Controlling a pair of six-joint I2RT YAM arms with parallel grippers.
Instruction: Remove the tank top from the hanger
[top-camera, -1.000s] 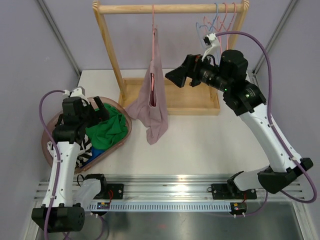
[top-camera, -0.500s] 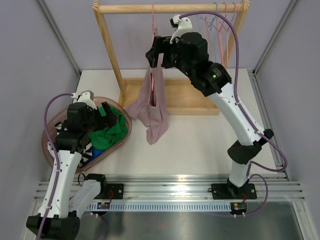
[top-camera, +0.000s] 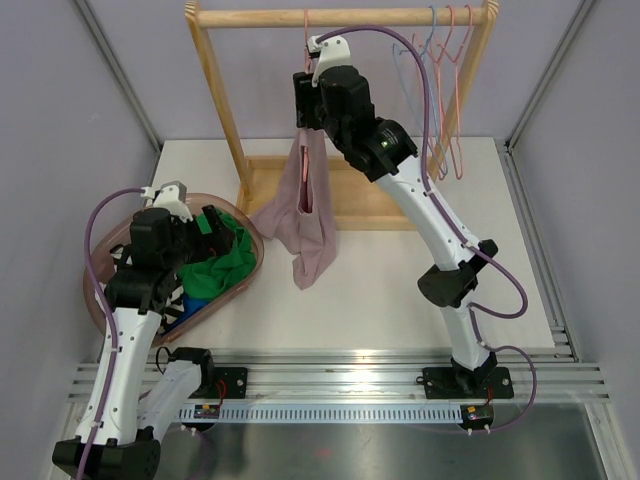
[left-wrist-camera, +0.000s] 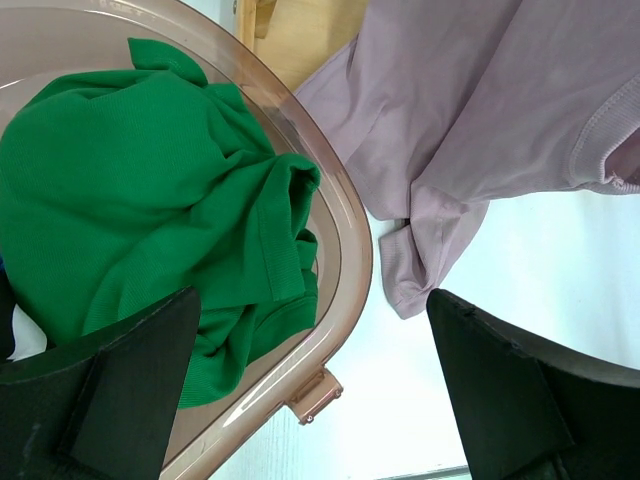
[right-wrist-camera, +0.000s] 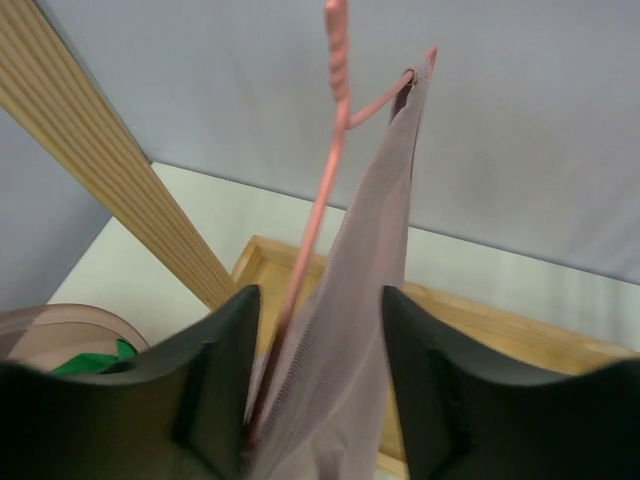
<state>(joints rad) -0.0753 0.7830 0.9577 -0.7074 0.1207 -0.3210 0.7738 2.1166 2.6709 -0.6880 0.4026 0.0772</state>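
At the far left, the brown translucent plastic basket (left-wrist-camera: 352, 240) sits on the white table (top-camera: 400, 270) as the drop-off point. It holds a crumpled green knit garment (left-wrist-camera: 130, 190) and a black-and-white striped garment (top-camera: 170, 300). That makes two pieces for certain. A scrap of blue beneath them may be a third, but I cannot tell. The left gripper (left-wrist-camera: 310, 300) hangs over the basket's right rim with its jaws wide apart and nothing in them, probably parked clear of the work.

To the right stands one light wooden clothes rack (top-camera: 340, 16), its flat wooden base tray (top-camera: 380, 205) on the far half of the table. One thin pink wire hanger (right-wrist-camera: 318, 200) hooks over the rail. The dusty-mauve tank top (top-camera: 305, 215) hangs from it, long enough that its lower part pools on the tray's near edge and the table.

The right gripper (right-wrist-camera: 318, 300) is up high at the garment's strap, just below the hook. One jaw stands on each side of the strap and the hanger wire together. The jaws are closing but do not pinch the cloth yet. This high spot seems chosen because the strap must slip off the hanger's arm there.

At the rail's far right end hang the spare wire hangers (top-camera: 450, 90), all bare. I count at least three, one blue and the others pink.
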